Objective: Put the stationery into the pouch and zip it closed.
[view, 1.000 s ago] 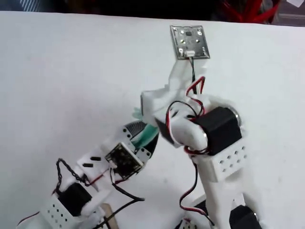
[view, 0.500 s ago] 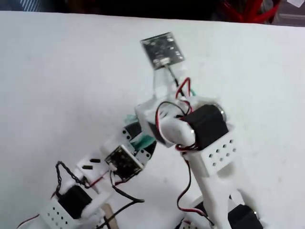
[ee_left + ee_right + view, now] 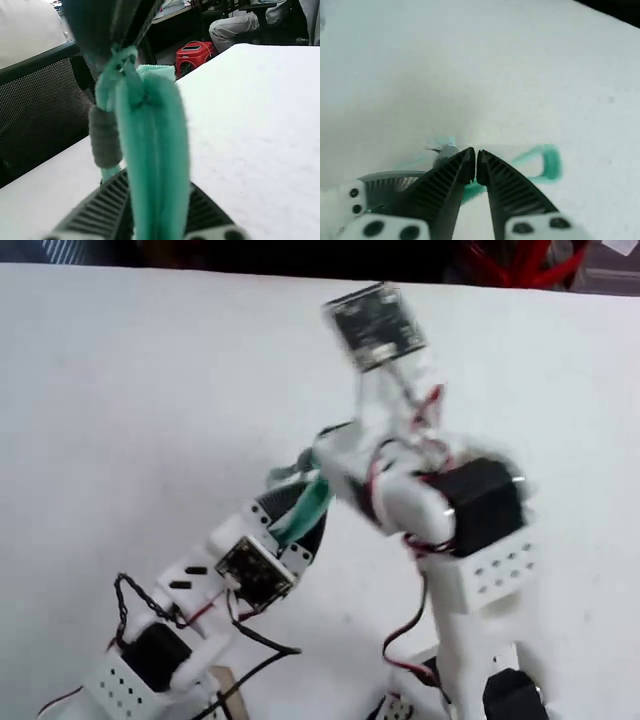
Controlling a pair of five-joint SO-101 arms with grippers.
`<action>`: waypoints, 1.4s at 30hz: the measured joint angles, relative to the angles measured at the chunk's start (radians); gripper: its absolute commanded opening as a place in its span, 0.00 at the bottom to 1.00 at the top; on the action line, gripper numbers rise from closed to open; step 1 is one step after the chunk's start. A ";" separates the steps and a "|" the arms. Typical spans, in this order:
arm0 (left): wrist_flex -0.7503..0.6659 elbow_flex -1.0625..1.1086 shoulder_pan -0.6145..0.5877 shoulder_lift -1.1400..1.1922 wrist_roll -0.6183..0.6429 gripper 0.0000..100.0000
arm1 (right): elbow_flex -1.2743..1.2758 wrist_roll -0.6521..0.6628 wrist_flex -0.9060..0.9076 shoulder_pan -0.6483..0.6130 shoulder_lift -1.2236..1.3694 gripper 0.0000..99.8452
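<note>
The left tool (image 3: 298, 515) is shut on the green pouch (image 3: 155, 150). The soft pouch sits between its dark, ribbed jaws and sticks out past them. That is near the middle of the white counter (image 3: 260, 125), in the spot where the two arms meet.

A thin green cord (image 3: 116, 60) runs from the end of the pouch. A small grey bead (image 3: 105, 137) hangs on it, right beside the pouch.

The right tool (image 3: 475, 155) is just over the pouch, with its tips touching that end of it. Its two black jaws are pressed nearly together, and the cord goes up into them, so it is pinching the cord. A bit of green loop (image 3: 547, 161) pokes out past its tips.
</note>
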 measured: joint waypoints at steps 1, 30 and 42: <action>-0.002 0.000 -0.008 0.000 0.000 0.02 | 0.000 0.026 0.000 0.025 0.000 0.02; -0.249 -0.017 -0.491 0.021 -0.160 0.02 | -0.023 0.187 0.000 0.106 -0.063 0.02; -0.482 0.199 -0.374 0.020 -0.497 0.02 | 0.097 0.192 -0.023 0.114 -0.166 0.03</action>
